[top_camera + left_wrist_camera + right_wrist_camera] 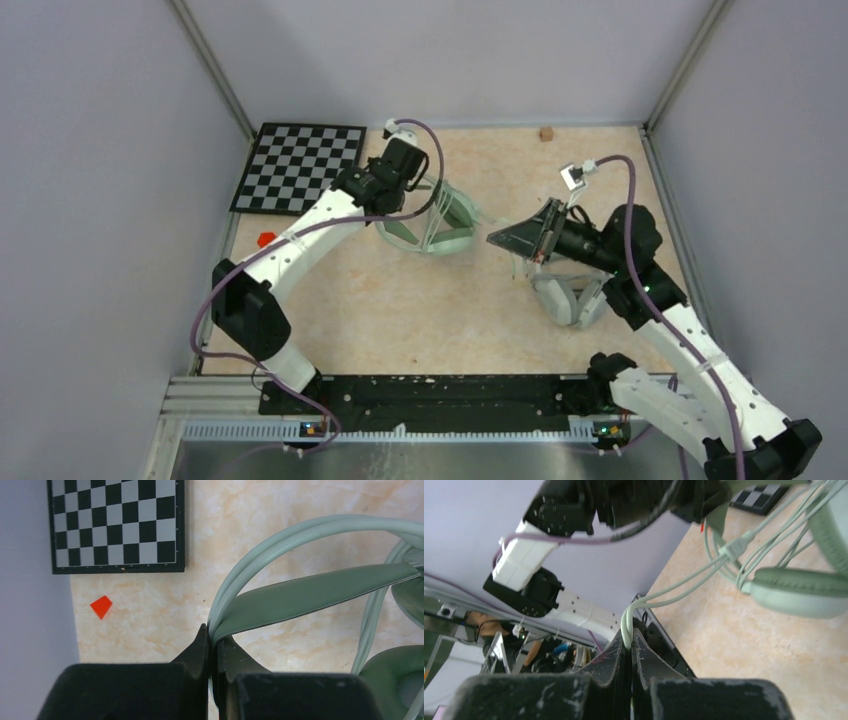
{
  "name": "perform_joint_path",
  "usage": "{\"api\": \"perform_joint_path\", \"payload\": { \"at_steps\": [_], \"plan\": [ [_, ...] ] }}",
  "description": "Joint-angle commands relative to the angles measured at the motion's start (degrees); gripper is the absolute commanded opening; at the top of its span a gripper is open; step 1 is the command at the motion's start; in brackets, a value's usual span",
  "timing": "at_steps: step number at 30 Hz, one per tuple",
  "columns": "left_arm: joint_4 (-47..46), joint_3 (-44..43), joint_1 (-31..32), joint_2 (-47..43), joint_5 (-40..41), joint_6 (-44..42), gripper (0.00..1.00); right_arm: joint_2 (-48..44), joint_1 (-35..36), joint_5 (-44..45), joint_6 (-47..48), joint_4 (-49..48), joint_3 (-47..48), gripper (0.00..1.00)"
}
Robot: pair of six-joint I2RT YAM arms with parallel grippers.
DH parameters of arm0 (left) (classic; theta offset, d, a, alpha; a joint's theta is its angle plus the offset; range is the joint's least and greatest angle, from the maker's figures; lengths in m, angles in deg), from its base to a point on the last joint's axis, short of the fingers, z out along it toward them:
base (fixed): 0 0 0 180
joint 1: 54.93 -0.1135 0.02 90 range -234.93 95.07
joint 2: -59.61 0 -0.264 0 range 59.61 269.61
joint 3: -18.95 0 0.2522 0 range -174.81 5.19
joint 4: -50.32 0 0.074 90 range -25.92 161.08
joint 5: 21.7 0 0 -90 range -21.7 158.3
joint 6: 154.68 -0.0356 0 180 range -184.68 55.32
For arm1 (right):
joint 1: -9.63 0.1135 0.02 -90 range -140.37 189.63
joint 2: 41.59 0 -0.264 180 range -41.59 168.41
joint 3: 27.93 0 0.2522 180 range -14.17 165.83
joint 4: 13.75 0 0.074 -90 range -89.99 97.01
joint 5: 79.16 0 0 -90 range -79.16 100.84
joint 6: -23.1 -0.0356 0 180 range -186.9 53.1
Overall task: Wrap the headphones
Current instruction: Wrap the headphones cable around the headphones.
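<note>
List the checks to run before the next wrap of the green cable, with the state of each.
1. The left tool is shut on the green headband: ok.
2. The right tool is shut on the pale-green cable: ok.
3. The cable is free of tangles: cannot tell.
4. The white headset is clear of the right arm: not ok, it lies beneath it.

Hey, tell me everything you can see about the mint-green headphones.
The mint-green headset looks like pale-green plastic: a thin double-rail headband arches over a darker green inner strap, and it has round padded cups. It stands arched upward over the marbled table, left of centre. The left tool is shut on the headband and strap together. Its pale-green cable runs in several strands from the cups to the right tool, which pinches it.
</note>
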Motion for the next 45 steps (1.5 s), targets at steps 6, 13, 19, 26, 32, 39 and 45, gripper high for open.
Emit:
{"api": "perform_joint_path", "payload": {
  "at_steps": [6, 13, 19, 26, 32, 39, 45],
  "plan": [
    [-12.73, -1.18, -7.99, -6.95, -6.65, 12.35, 0.0, -3.3, 18.29, 11.48, -1.34, -9.99, -7.26, 0.0],
    [-17.08, -0.55, -11.93, -9.59, -6.71, 15.82, 0.0, 2.45, 32.64, 19.26, 3.93, -9.9, -7.32, 0.0],
    [-21.42, 1.61, -14.44, -13.79, -12.51, 19.65, 0.0, 5.16, 37.89, 25.11, 4.7, -15.37, -13.31, 0.0],
    [-33.71, 12.46, -14.45, -24.11, -27.41, 25.6, 0.0, 6.05, 37.92, 39.95, 16.7, -21.27, -15.35, 0.0],
    [-38.51, 18.19, -14.45, -29.1, -34.38, 32.82, 0.0, 10.05, 37.89, 50.12, 29.14, -30.32, -15.59, 0.0],
    [-37.25, 18.11, -14.5, -32.0, -42.7, 34.07, 0.0, 13.07, 37.93, 51.15, 42.85, -44.75, -21.58, 0.0],
    [-32.78, 15.54, -14.62, -32.64, -55.97, 27.38, 0.0, 9.87, 37.19, 50.97, 48.63, -49.06, -25.59, 0.0]
  ]
}}
